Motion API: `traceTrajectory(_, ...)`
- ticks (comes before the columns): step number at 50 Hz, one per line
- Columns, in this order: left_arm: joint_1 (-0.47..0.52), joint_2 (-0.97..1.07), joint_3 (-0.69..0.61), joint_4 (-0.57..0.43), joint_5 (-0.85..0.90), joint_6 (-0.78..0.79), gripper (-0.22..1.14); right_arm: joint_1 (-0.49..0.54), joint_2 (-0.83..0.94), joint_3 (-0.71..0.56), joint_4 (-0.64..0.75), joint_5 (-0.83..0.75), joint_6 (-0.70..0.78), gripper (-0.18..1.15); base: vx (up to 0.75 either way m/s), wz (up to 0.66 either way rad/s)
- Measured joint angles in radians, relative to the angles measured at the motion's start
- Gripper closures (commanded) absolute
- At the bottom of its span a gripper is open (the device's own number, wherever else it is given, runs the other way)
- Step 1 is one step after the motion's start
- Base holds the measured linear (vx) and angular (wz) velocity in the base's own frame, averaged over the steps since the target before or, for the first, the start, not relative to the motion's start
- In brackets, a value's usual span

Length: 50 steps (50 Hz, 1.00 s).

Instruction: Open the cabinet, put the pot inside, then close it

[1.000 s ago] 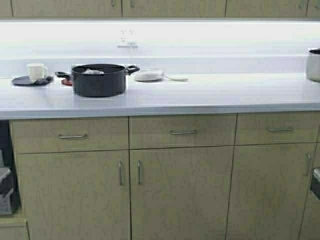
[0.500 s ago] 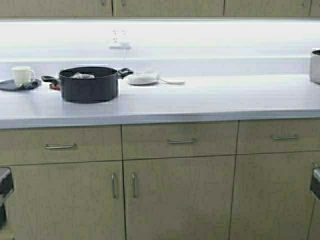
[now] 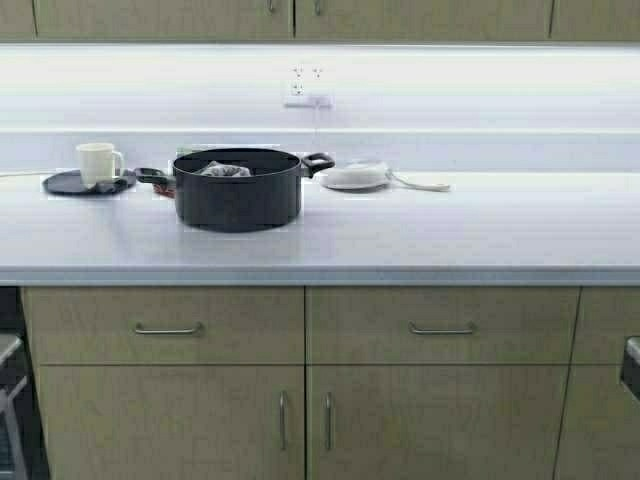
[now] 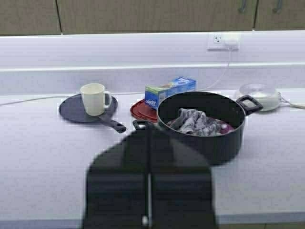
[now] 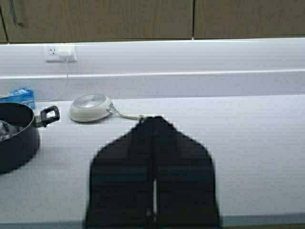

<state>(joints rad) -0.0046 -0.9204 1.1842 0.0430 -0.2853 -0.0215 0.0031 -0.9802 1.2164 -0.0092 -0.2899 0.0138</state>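
The black pot [image 3: 237,188] stands on the white counter [image 3: 420,235], left of centre, with a grey cloth in it. It also shows in the left wrist view [image 4: 202,126] and partly in the right wrist view [image 5: 16,138]. The wall cabinet's [image 3: 290,15] tan doors are closed along the top edge, above the pot. Both arms show in part at the side edges of the high view. My left gripper [image 4: 150,130] is shut and empty, in front of the pot's near handle. My right gripper [image 5: 153,119] is shut and empty, over the counter edge to the right of the pot.
A white mug on a flat black pan [image 3: 98,163] sits left of the pot. A small white lidded pan [image 3: 352,176] sits to its right. A blue box [image 4: 170,90] and a red lid [image 4: 145,110] lie behind the pot. Base cabinets with drawers [image 3: 300,325] stand below.
The robot has moved: in the high view the counter now sits lower and the pot and the other things lie farther right. Nothing on the counter has moved.
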Motion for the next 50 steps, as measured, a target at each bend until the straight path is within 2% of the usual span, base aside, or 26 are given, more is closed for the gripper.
traceTrajectory(17,0.002,-0.002,0.0,0.003,0.0,-0.018,0.89,0.049,0.029,-0.003,0.0,0.0,0.002,0.91,0.32,0.09)
traceTrajectory(35,0.002,-0.008,0.002,0.003,0.012,-0.041,0.89,0.051,0.026,-0.003,-0.021,0.0,0.005,0.91,0.3,-0.05)
traceTrajectory(39,0.0,-0.008,0.005,0.003,0.014,-0.041,0.85,0.052,0.028,-0.003,-0.021,0.0,0.005,0.9,0.24,0.01)
traceTrajectory(42,0.0,-0.009,0.005,0.003,0.014,-0.038,0.74,0.055,0.034,-0.003,-0.021,-0.003,0.008,0.85,0.23,0.05)
traceTrajectory(44,-0.002,-0.009,0.005,0.005,0.011,-0.037,0.6,0.057,0.04,-0.003,-0.021,-0.008,0.014,0.75,0.22,0.07)
traceTrajectory(47,-0.02,-0.011,0.005,0.012,0.008,-0.031,0.3,0.067,0.044,-0.003,-0.021,-0.015,0.028,0.48,0.2,0.08)
traceTrajectory(49,-0.034,-0.014,0.005,0.017,0.009,-0.032,0.09,0.089,0.049,-0.003,-0.02,-0.017,0.034,0.25,0.18,0.08)
traceTrajectory(50,-0.046,-0.017,0.005,0.02,0.012,-0.032,-0.02,0.101,0.049,-0.003,-0.021,-0.017,0.04,0.08,0.17,0.07)
